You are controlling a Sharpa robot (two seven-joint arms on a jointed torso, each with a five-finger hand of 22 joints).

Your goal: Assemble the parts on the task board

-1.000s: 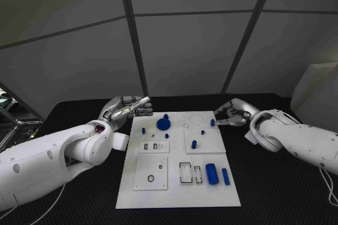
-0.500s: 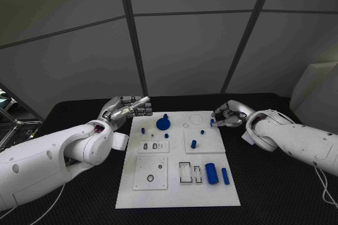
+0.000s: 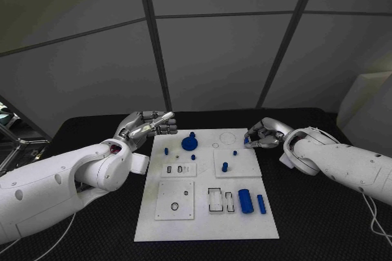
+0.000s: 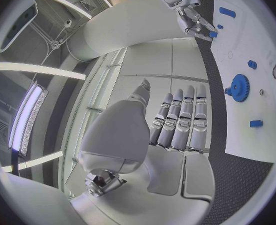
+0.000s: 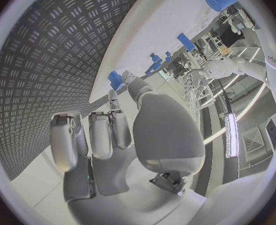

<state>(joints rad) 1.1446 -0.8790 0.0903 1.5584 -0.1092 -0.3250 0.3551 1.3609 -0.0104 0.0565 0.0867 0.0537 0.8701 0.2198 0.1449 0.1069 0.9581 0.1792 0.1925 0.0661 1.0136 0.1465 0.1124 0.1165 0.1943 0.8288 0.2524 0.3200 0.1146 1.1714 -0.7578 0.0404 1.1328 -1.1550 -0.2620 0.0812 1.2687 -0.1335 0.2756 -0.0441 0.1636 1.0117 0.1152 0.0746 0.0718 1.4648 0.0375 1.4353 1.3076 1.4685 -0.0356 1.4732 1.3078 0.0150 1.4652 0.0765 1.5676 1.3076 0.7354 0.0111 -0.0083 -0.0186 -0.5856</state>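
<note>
Task board (image 3: 208,215) on black table (image 3: 327,215), right hand (image 3: 263,134) fingers (image 5: 117,106) pinching a blue part (image 3: 246,141).

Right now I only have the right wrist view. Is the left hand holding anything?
Observer: No. The left hand is empty, its fingers straight, beside the task board's far left corner.
Operator: My right hand pinches a small blue part. Where is the blue gear?
Observer: The blue gear sits on the board's far left part, apart from both hands.
</note>
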